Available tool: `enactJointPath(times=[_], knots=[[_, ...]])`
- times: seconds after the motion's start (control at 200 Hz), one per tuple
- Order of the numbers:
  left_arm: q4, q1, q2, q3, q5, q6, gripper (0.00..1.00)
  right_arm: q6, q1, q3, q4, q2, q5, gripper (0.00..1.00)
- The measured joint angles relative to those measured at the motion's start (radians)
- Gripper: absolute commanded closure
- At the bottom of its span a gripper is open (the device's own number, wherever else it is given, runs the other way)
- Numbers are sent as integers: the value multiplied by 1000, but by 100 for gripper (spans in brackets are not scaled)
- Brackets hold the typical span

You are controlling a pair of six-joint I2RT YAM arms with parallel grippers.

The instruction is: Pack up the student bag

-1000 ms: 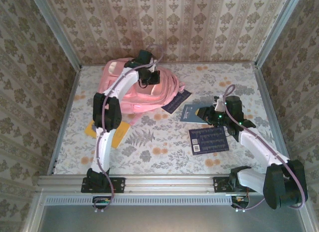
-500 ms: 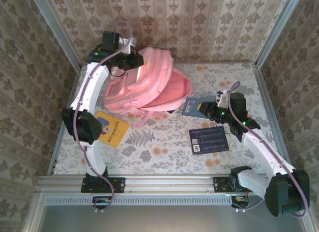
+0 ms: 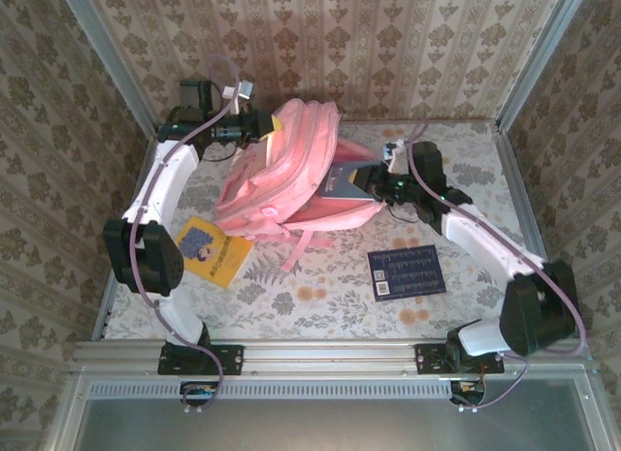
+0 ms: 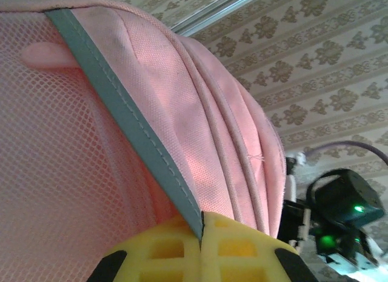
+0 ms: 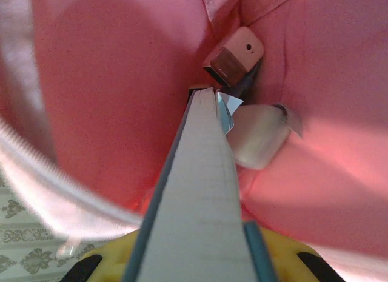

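The student bag [image 3: 281, 179], large, soft and pink, sits toward the far left of the flowered tabletop [image 3: 291, 306]. It is propped up and tilted, with its open mouth facing right. The left fingers [image 4: 163, 251] are pressed together on a grey trim strip at the top of the bag, holding that end up near the far wall. The right fingers [image 5: 118, 248] pinch a blue book [image 3: 342, 177] by its near end. The book's far end is already past the rim of the opening, with pink lining all around it in the right wrist view.

We judge the packing to be partway done. This book is entering the bag but has not been released. Two more books lie on the tabletop: a yellow book [image 3: 209, 252] near the left arm and a dark blue book [image 3: 408, 272] near the right arm. Both are apart from the bag and would have to go in next. We cannot tell what else is inside.
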Motion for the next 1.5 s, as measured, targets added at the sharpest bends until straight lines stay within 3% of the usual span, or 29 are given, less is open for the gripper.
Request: enactJointPath(times=[0.185, 0.355, 0.495, 0.57, 0.615, 0.685, 0.755, 0.865, 1.07, 1.5], knots=[[85, 1, -3, -21, 35, -58, 100, 127, 26, 70, 158, 238, -14, 100], [123, 1, -4, -31, 51, -90, 100, 219, 65, 234, 280, 471, -39, 100], [137, 1, -3, -32, 55, -105, 100, 250, 132, 395, 303, 624, -47, 100], [142, 1, -3, -32, 55, -111, 100, 256, 172, 496, 277, 706, -35, 93], [146, 1, -3, -32, 55, -111, 100, 255, 193, 555, 249, 750, -22, 85], [152, 1, -3, -32, 55, -112, 100, 251, 220, 650, 193, 815, -1, 48], [154, 4, -3, -33, 55, -115, 100, 238, 239, 729, 139, 861, 17, 29], [164, 8, -3, -42, 56, -121, 100, 198, 245, 751, 98, 859, 53, 15], [193, 26, -4, -56, 59, -145, 100, 113, 219, 682, 37, 772, 103, 5], [200, 56, -20, -80, 20, -149, 100, -42, 143, 492, -140, 561, 204, 3]])
